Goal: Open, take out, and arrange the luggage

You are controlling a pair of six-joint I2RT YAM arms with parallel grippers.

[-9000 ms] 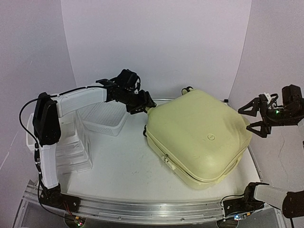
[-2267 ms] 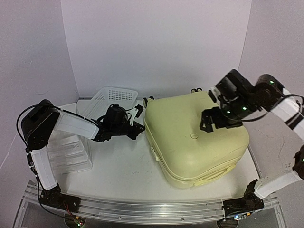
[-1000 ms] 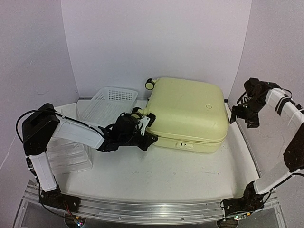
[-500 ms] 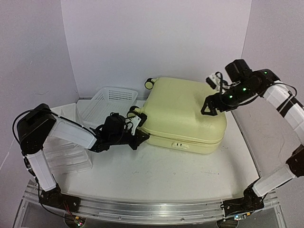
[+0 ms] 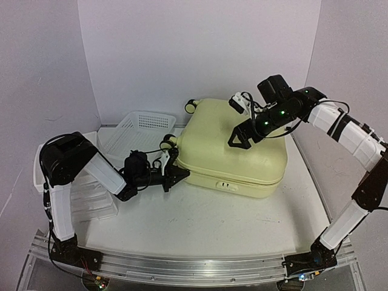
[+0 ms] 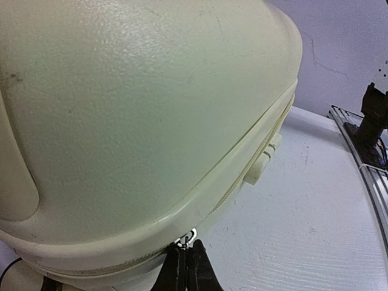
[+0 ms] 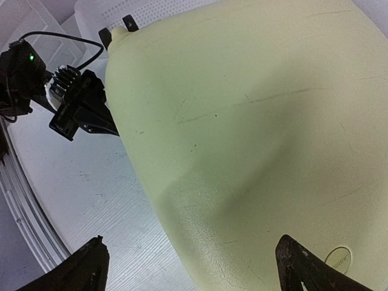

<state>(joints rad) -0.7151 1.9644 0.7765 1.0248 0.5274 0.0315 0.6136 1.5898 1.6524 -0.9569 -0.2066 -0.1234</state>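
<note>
my left gripper (image 6: 185, 251) is clamped on the zipper pull (image 6: 190, 236) at the near left corner of the pale yellow hard-shell suitcase (image 5: 233, 151), which lies flat on the white table (image 5: 242, 221), zipper seam (image 6: 242, 182) running away rightward along its front edge; my right gripper (image 5: 237, 138) hovers spread wide over its top.

The luggage (image 5: 233, 148) lies flat on the table (image 5: 212, 230), centre-right, toward the far wall. The basket (image 5: 142, 128) stands to its left, at the far side. The drawer organizer (image 5: 91, 203) sits at the left edge, nearer. My left gripper (image 5: 180, 176) is at the luggage's near-left corner, tips at the zipper seam (grip unconfirmed). My right gripper (image 5: 237, 137) is above its lid.
</note>
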